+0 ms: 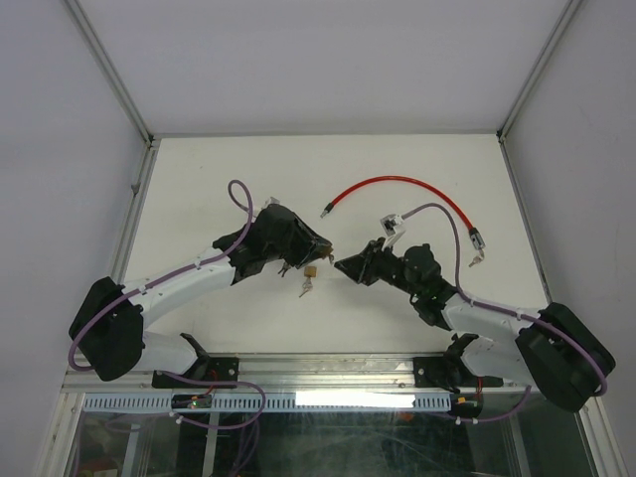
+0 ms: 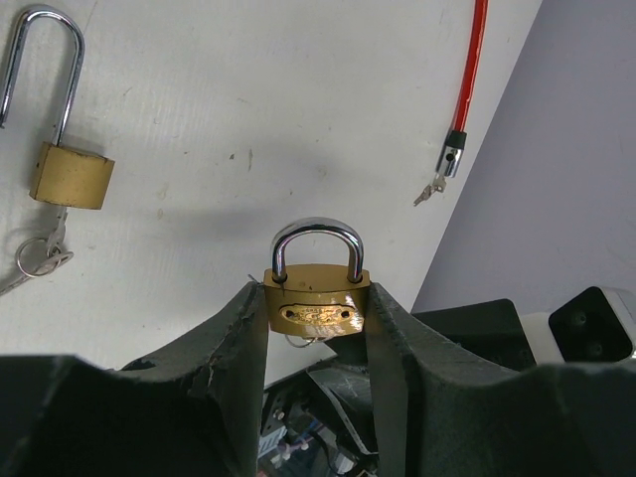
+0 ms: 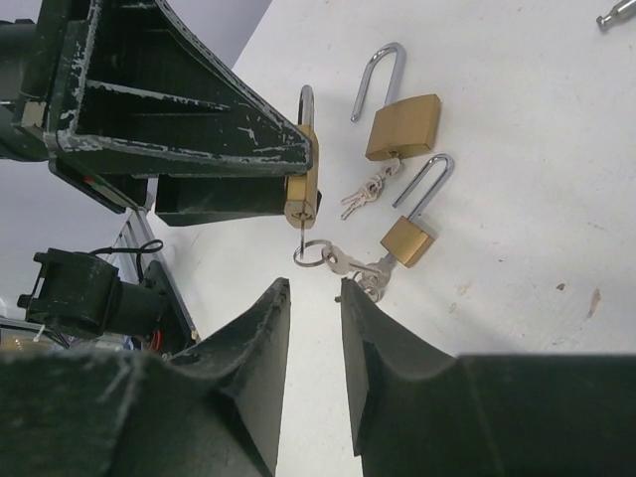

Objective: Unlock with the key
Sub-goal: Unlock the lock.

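Your left gripper (image 2: 319,294) clamped on padlock (image 2: 316,310), keys (image 3: 338,261) hanging from its keyhole, just at 12 o'clock of your right gripper (image 3: 313,290), jaws narrowly parted, empty.

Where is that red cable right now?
In the top view, the red cable arcs along the far side, right of centre, just beyond the right end effector.

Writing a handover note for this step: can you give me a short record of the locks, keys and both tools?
left tool: shut on a padlock, shackle closed
key ring: hanging from that padlock's keyhole
right tool: open, empty, just short of the key ring
other padlocks: two on the table, shackles open, keys attached
red cable: lying on the table, apart from both tools
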Controlling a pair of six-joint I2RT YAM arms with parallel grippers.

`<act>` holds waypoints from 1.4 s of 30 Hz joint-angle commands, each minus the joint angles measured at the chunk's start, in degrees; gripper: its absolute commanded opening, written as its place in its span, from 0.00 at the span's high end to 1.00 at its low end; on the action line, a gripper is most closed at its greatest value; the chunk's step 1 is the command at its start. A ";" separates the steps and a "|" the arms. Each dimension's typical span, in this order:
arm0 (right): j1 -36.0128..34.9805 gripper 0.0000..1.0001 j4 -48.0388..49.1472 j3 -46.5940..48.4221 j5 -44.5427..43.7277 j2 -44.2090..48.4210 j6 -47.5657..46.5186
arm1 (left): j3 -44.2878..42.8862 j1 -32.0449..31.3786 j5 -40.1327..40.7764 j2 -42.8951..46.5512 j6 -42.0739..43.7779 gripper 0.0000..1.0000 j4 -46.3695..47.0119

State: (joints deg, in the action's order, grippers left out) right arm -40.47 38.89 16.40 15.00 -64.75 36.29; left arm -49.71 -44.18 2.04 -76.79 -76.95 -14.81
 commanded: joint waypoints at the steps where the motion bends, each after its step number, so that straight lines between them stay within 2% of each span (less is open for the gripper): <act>1: 0.12 0.70 7.17 3.00 0.36 -1.08 0.28 | -0.84 -0.08 -2.56 0.87 0.19 0.98 4.74; 12: 0.09 0.78 9.15 4.71 1.06 -4.92 1.50 | -0.40 -0.05 -3.44 0.59 0.13 0.99 5.81; 17: 0.10 0.88 9.69 4.68 1.04 -6.06 2.02 | -0.34 -0.08 -3.86 0.73 -0.04 0.99 6.27; 20: 0.08 1.00 10.81 4.47 0.41 -6.49 2.28 | -0.21 -0.22 -4.19 0.78 -0.07 0.99 6.59; 28: 0.21 1.00 14.97 5.67 0.64 -8.28 3.65 | 0.23 -2.60 -4.18 0.19 1.35 1.00 7.34; 31: 1.01 1.00 18.82 5.09 1.96 -9.03 7.24 | 2.06 -3.04 -5.47 0.74 3.46 1.00 10.85; 37: 2.96 1.00 24.49 3.33 6.05 -9.32 14.41 | 11.20 -3.02 -5.74 8.58 5.91 1.00 23.52; 42: 4.27 1.00 27.94 1.97 6.68 -9.22 21.70 | 16.12 -3.20 -10.18 11.39 8.04 1.00 34.38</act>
State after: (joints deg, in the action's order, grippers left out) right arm -37.80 54.96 17.89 22.57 -74.70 50.78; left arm -36.62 -45.01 1.37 -68.34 -71.53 5.98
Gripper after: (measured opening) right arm 0.007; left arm 0.385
